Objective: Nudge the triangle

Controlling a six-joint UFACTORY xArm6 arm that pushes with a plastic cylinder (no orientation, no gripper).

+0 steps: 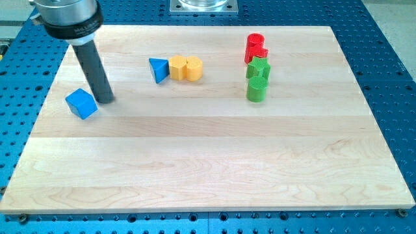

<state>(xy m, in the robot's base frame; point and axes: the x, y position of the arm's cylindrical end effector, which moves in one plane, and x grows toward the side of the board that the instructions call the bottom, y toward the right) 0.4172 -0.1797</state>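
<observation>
- My arm enters from the view's top left corner, its grey metal collar cut off by the frame edge.
- My dark rod slants down towards the view's right.
- My tip rests on the board.

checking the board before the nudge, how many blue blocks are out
2. The blue triangle lies left of centre near the view's top, touching the yellow blocks on its right. The blue cube sits at the view's left, just beside my tip. None looks hidden.
</observation>
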